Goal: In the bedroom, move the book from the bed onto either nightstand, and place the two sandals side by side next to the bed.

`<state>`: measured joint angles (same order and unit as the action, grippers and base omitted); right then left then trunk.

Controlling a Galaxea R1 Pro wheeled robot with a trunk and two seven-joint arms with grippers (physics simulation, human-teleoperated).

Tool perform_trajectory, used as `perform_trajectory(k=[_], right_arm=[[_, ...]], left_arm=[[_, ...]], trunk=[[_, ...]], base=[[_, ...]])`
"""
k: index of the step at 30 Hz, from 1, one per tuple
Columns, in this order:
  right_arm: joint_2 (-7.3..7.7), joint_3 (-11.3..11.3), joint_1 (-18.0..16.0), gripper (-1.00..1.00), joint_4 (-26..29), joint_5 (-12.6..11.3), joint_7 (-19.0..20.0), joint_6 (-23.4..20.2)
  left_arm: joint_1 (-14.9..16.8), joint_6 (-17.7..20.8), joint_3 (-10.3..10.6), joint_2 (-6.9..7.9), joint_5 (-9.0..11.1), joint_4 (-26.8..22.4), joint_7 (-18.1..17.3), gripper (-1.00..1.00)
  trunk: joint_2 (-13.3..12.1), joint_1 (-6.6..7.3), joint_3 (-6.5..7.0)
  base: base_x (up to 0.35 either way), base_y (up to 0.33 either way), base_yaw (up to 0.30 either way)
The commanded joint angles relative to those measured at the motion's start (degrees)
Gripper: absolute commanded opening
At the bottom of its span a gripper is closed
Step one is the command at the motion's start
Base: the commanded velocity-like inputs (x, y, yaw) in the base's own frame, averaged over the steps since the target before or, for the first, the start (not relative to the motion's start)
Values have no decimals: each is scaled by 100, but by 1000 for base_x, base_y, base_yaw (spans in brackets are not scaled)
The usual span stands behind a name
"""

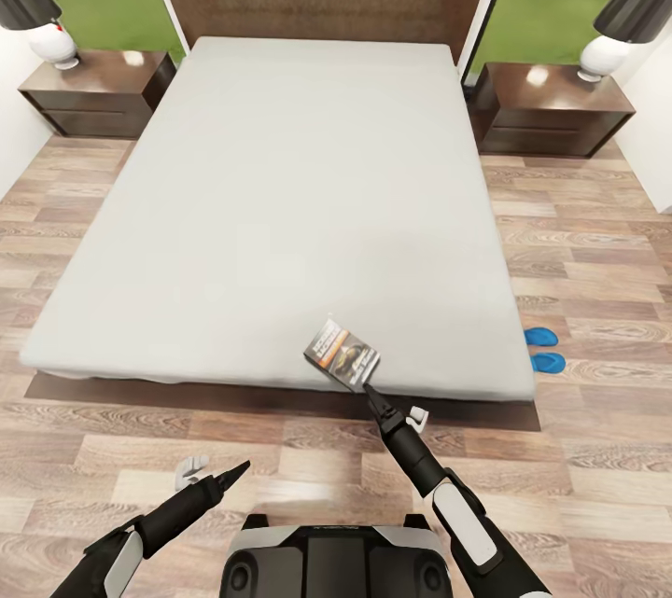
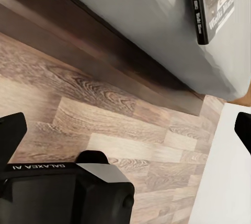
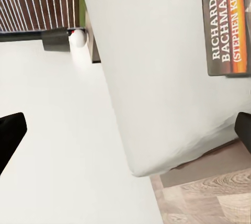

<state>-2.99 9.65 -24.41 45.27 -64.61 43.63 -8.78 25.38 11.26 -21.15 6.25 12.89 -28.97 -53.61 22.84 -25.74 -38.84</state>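
Not everything is finished yet: the book [image 1: 342,353] lies on the bed [image 1: 280,206] near its foot edge, with the right hand [image 1: 370,390] spread wide beside it. The sandals [image 1: 543,348] lie beside the bed; left hand [image 1: 238,470] released.

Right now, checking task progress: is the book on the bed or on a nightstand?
On the bed: the book lies flat near its foot edge, with the right pincer beside it.

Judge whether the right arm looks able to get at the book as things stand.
Probably yes: the right gripper sits at the book, which lies near the foot edge of the bed, with nothing between them. Contact is unclear.
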Motion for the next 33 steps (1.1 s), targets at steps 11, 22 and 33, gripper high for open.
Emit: perform_trajectory(k=[11, 22, 33], right_arm=[[-8, 2, -2, 100, -1, -61, 14, -54], [-6, 2, -2, 100, -1, -61, 14, -54], [-7, 2, -2, 100, -1, -61, 14, -54]], left_arm=[[2, 69, -12, -1, 29, -2, -17, 100], [2, 69, -12, -1, 29, -1, -17, 100], [2, 77, -12, -1, 29, 1, -26, 100]], trunk=[[128, -70, -60], [569, -311, -257], [730, -399, -329]], base=[[16, 0, 0], [0, 0, 0], [0, 0, 0]])
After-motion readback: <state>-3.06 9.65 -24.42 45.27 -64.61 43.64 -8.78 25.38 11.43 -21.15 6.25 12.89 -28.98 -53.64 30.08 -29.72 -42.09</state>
